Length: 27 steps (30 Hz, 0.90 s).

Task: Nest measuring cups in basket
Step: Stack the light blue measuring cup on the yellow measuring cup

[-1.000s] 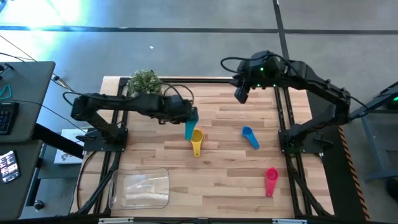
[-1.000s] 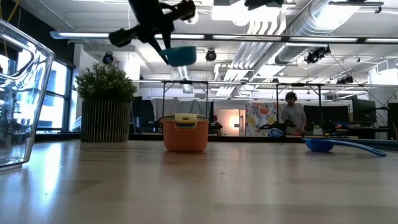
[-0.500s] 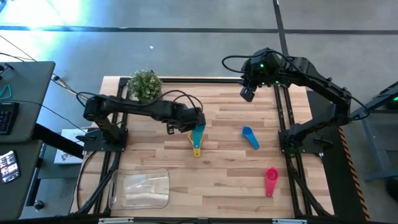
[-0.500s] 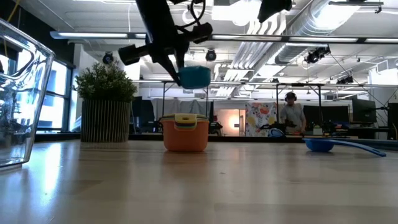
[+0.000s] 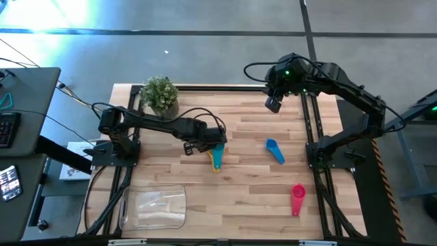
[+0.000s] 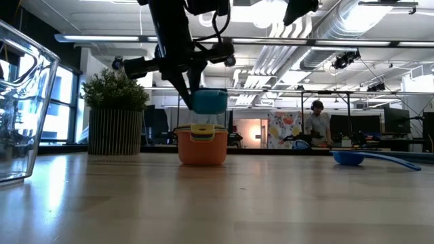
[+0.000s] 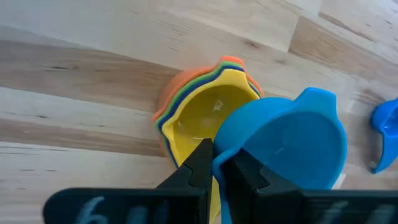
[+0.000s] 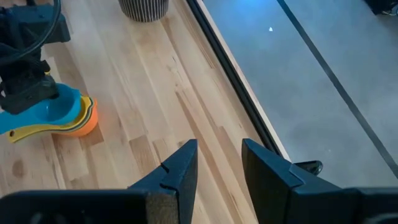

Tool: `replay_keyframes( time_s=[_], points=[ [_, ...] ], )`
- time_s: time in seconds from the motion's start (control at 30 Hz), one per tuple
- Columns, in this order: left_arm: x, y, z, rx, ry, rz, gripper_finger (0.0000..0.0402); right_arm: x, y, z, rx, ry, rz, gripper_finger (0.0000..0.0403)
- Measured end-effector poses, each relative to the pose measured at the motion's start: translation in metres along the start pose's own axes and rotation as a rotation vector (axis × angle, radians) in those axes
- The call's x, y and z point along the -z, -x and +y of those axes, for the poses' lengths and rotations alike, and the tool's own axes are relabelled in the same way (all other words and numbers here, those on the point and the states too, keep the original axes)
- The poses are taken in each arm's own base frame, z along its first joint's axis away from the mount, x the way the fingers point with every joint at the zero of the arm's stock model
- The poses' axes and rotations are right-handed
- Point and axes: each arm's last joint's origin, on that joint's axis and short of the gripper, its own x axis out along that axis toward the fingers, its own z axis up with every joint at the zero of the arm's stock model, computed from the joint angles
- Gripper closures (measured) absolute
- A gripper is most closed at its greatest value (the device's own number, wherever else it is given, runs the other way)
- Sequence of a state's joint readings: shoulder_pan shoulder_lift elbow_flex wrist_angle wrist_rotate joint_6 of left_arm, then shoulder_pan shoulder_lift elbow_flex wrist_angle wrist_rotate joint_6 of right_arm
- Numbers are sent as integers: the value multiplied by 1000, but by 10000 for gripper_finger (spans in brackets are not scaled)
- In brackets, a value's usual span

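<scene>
While the left gripper (image 5: 213, 142) hangs above the middle of the table (image 5: 246, 191), its fingers are clenched on the rim of a light blue cup (image 7: 283, 146), which sits in the air just over a nested stack (image 7: 193, 112) without yet resting in it.

Stack: several cups set one inside another, orange outermost and yellow innermost, with green and blue rims showing between; it stands on the wood at mid-table, its yellow handle (image 5: 217, 164) pointing toward the near edge. In the low view the light blue cup hovers directly above the orange bowl (image 6: 201, 149), a narrow gap between them.

Dark blue cup (image 5: 274, 150): lies alone on the table, right of the stack, well apart from it.

Red cup (image 5: 298, 198): lies alone near the right front corner.

Basket (image 5: 153, 207): clear, at the left front corner, holding no cups.

Right gripper (image 8: 217, 163): raised over the far right edge of the table, fingers parted, holding nothing.

Potted plant (image 5: 160, 94): at the far left of the table.

Person (image 6: 319, 125): in the room beyond, far off.
</scene>
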<state>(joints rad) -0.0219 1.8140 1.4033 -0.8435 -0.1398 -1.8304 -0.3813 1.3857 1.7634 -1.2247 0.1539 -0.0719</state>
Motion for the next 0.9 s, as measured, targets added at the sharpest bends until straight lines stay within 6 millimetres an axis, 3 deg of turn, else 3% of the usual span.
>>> replay_keyframes(
  time_s=[0.7, 0.9],
  points=[
    [0, -3, 4, -50, 36, -11, 385, 2, 0, 0, -6, 12, 24, 286],
    [2, -15, 4, -82, 33, 0, 385, 2, 0, 0, -8, 12, 25, 286]
  ],
)
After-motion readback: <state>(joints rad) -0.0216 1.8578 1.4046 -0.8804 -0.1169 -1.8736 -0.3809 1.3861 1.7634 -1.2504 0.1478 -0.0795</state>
